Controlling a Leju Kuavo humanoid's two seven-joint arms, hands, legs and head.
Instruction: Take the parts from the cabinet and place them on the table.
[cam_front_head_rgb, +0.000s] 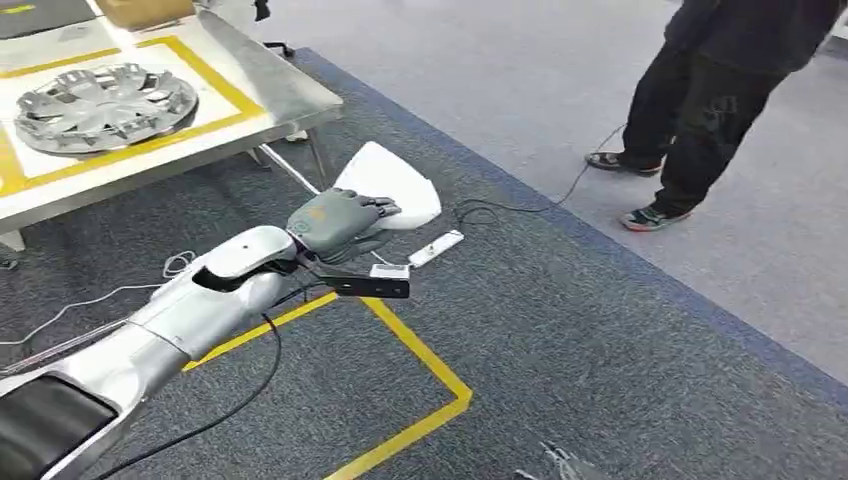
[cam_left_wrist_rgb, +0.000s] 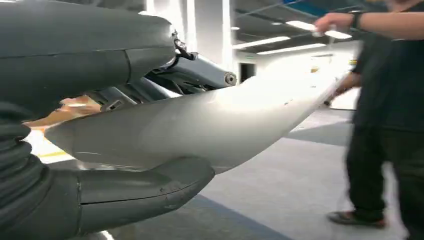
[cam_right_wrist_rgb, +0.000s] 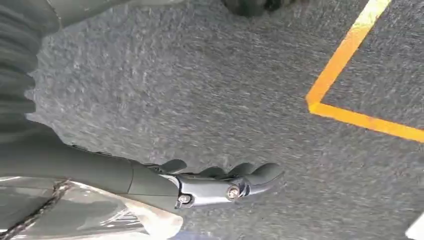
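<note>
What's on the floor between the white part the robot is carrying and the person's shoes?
In the head view, a dark cable trails over carpet from beside the white part, held by the left hand, toward the person's shoes.

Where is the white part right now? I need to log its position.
In the head view the white part is gripped by the left hand, held over the dark carpet just past the table corner.
</note>
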